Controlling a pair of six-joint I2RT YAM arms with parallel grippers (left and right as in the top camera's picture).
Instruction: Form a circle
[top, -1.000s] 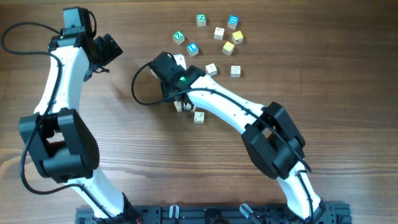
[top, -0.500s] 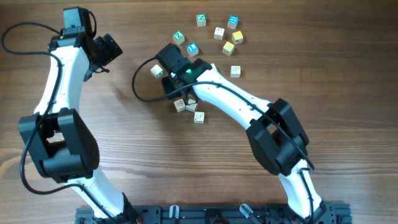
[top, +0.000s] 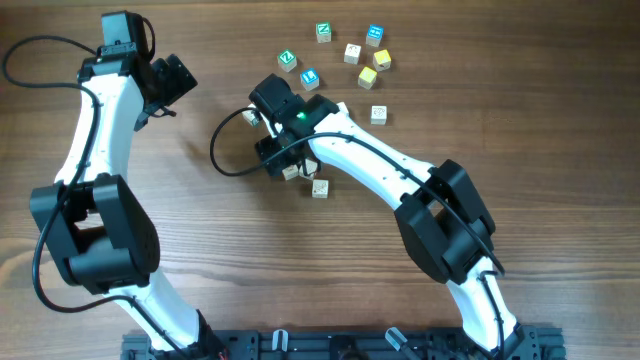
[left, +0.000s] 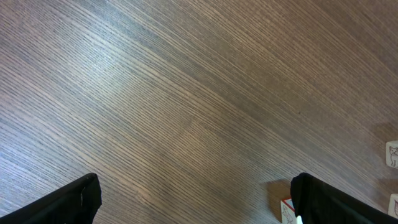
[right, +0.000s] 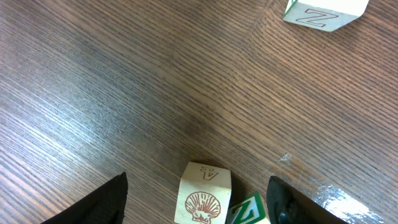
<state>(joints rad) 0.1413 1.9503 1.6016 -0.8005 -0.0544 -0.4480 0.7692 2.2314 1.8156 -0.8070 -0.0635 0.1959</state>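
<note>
A wooden table (top: 560, 120) filled every view, mid-brown with fine darker grain running from 9 o'clock to 3 o'clock from overhead. A black rail (top: 330, 348) lay along its 6 o'clock edge. Soft light left a pale sheen toward 10 o'clock in the left wrist view.

Illumination is even and diffuse over the counter (top: 560, 120). Cast shadows are faint and soft. A pale sheen crosses the wood grain in the left wrist view. Fingers (right: 106, 204) of the right hand (right: 198, 202) appear dark and soft-edged.
</note>
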